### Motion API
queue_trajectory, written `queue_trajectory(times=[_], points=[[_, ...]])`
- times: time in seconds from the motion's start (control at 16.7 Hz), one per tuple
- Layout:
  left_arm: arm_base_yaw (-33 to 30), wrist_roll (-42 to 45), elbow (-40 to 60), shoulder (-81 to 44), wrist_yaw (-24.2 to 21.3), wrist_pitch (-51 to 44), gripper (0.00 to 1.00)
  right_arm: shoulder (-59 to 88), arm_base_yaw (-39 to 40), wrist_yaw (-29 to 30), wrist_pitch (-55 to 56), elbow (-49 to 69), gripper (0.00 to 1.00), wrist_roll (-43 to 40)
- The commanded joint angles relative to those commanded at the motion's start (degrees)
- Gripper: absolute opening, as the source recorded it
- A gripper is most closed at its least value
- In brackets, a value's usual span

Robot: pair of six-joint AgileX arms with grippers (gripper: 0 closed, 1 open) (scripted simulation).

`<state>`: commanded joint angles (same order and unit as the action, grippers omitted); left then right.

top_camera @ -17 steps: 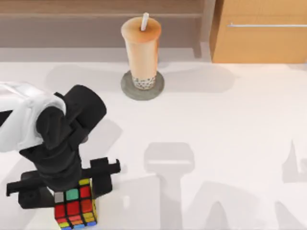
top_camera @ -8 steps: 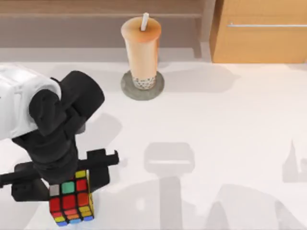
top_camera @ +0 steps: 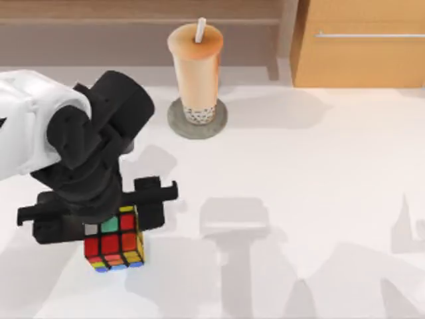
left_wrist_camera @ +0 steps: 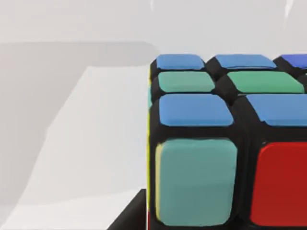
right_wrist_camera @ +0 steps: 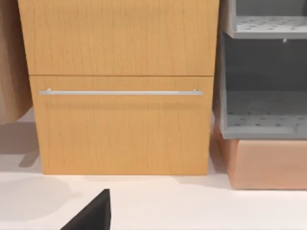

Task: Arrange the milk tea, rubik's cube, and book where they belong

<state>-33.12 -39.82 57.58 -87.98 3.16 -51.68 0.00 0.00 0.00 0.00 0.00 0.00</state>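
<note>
The rubik's cube (top_camera: pixel 114 242), black-edged with red, green and orange stickers, is at the table's front left, clamped between the black fingers of my left gripper (top_camera: pixel 109 226), which is shut on it. The left wrist view shows the rubik's cube (left_wrist_camera: pixel 225 143) close up, with blue, green, teal and red stickers. The milk tea (top_camera: pixel 196 66) stands upright on a flat grey coaster (top_camera: pixel 219 123) at the back centre, well apart from the gripper. The book is out of view. A dark edge of my right gripper (right_wrist_camera: pixel 91 213) shows low in the right wrist view.
A wooden cabinet (top_camera: pixel 362 43) with a metal drawer handle (right_wrist_camera: pixel 120 92) stands at the back right, with a grey shelf unit (right_wrist_camera: pixel 264 72) beside it. A brown ledge (top_camera: pixel 99 33) runs along the back left. The white table (top_camera: pixel 319 173) stretches to the right.
My left gripper has carried the rubik's cube away from the front edge, toward the back and slightly right. The milk tea has not moved.
</note>
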Motion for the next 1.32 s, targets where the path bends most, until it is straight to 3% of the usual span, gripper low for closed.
queue_trajectory(times=[0.84, 1.02, 1.32], points=[[-2.04, 36.37, 30.86, -9.23, 26.36, 53.18, 0.00, 0.00, 0.00, 0.00, 0.00, 0.00, 1.00, 0.00], [-1.83, 40.46, 33.80, -9.87, 29.12, 58.15, 0.00, 0.00, 0.00, 0.00, 0.00, 0.00, 1.00, 0.00], [-1.73, 40.87, 33.95, -9.58, 29.33, 58.49, 0.00, 0.00, 0.00, 0.00, 0.00, 0.00, 1.00, 0.00]])
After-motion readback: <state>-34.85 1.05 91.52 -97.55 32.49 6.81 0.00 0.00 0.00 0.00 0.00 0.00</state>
